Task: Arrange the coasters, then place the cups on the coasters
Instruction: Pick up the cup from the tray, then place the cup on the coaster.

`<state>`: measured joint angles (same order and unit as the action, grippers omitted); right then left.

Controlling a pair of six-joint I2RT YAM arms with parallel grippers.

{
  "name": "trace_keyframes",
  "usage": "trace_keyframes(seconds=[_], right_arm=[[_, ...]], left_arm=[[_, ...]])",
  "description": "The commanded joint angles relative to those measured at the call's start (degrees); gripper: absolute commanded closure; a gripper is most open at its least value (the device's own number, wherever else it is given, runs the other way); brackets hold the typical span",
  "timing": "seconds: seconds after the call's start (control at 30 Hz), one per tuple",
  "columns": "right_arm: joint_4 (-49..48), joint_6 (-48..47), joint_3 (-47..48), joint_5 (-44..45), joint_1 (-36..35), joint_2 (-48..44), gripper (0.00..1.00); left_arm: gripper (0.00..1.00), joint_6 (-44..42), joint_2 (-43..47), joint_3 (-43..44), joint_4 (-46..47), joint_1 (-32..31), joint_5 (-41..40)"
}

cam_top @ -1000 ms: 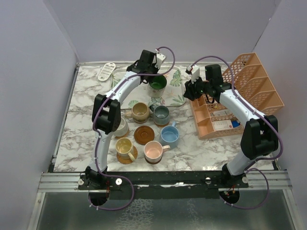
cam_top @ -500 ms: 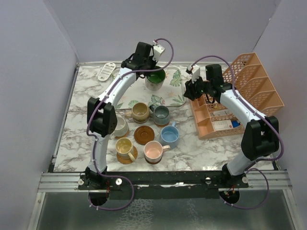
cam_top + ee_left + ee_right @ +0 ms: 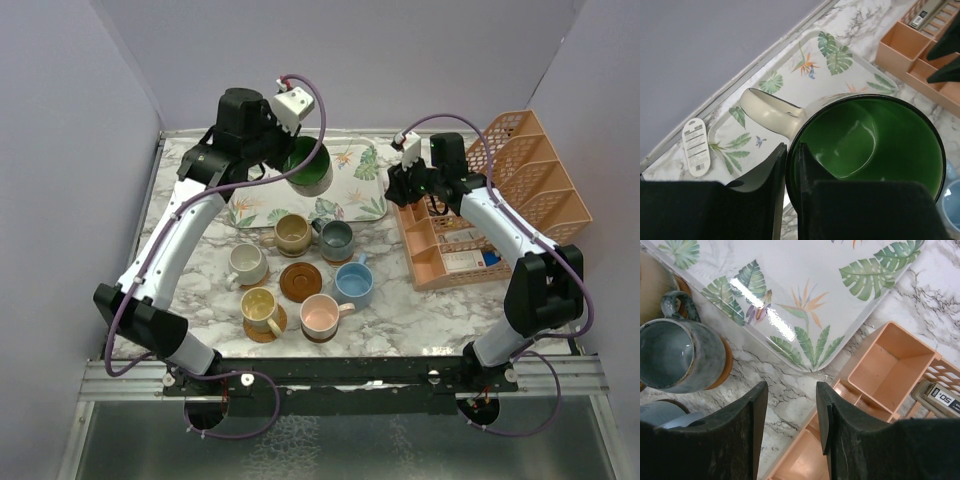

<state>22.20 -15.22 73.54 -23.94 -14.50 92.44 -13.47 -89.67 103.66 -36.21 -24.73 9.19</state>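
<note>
You have swung the left arm up and out to the left within the last second. The leaf-patterned rectangular tray has given up the cream ceramic mug with green inside, which now hangs above the tray's middle, off the surface. Six other mugs stand grouped nearer you. The dark brown round wooden coaster among them is bare and is, in my judgement, the destination. The left gripper is clamped tight on the mug's rim beside the handle. The right gripper stands part open near the tray's corner, holding nothing.
</note>
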Motion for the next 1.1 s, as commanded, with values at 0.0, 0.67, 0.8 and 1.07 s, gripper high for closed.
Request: trace_keyframes(seconds=[0.0, 0.67, 0.8, 1.07], right_arm=[[-2.29, 1.55, 0.01, 2.11, 0.36, -1.15, 0.55], [-4.38, 0.39, -2.97, -1.53, 2.28, -1.15, 0.44], [-4.86, 0.25, -3.66, -3.8, 2.29, -1.15, 0.43], [-3.87, -1.64, -3.52, -6.46, 2.29, -1.26, 0.43]], left_arm=[[1.0, 2.29, 6.4, -5.75, 0.75, -0.06, 7.38], [1.0, 7.07, 24.11, -34.0, 2.69, -0.18, 9.95], [1.0, 5.54, 26.31, -36.43, 3.68, -0.96, 11.37], [1.0, -14.79, 26.99, -36.8, -0.11, -1.56, 20.27]])
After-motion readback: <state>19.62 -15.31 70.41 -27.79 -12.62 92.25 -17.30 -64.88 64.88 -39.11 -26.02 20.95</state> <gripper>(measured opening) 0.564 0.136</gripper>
